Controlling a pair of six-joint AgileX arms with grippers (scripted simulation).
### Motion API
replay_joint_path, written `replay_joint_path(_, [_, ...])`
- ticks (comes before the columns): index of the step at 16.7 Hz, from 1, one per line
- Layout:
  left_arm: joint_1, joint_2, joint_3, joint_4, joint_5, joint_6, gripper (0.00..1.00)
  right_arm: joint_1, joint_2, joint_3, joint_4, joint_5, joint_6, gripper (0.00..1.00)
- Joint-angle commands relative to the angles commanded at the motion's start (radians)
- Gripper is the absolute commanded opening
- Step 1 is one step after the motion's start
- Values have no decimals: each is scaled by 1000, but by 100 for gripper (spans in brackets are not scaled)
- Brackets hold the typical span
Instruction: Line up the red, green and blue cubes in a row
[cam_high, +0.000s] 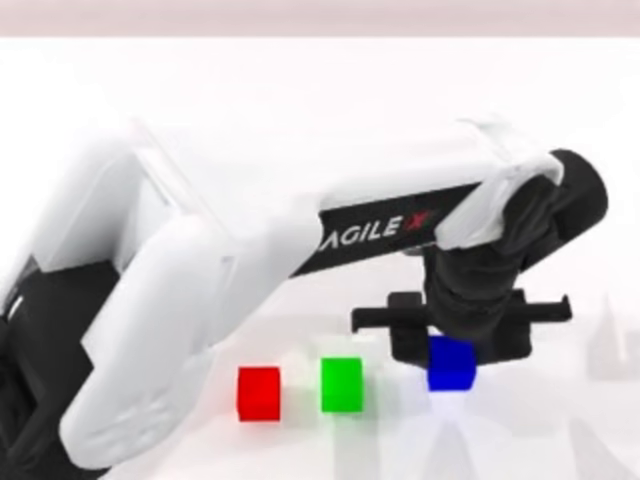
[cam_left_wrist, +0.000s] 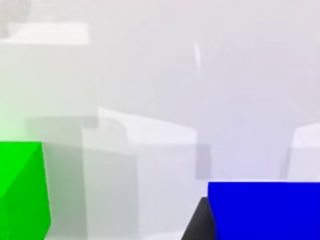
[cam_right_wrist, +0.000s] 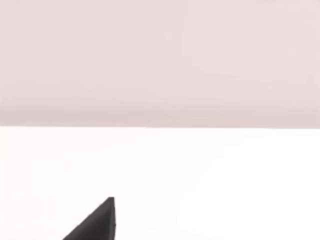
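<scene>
- Blue cube (cam_high: 451, 363) sits under left gripper (cam_high: 452, 345), claw seemingly closed on it, at 3 o'clock of green cube (cam_high: 342, 384).
- Red cube (cam_high: 259, 393) at green's 9 o'clock; row looks nearly formed, blue slightly high.
- Right arm unseen in top view; claw state unknowable.

Bare table (cam_high: 560, 430) lies open at three o'clock of the blue cube (cam_high: 451, 365). At nine o'clock, the green cube (cam_high: 342, 385) blocks you; your left claw (cam_high: 455, 345) covers the blue cube.
</scene>
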Motion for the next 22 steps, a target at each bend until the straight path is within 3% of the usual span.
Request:
replay_joint_path(6, [-1, 6, -33, 34, 0, -2, 0, 0, 0, 0, 0, 0, 0, 100])
replay_joint_path(19, [-1, 6, -33, 34, 0, -2, 98, 0, 0, 0, 0, 0, 0, 100])
replay_joint_path(22, [-1, 6, -33, 34, 0, -2, 100, 0, 0, 0, 0, 0, 0, 100])
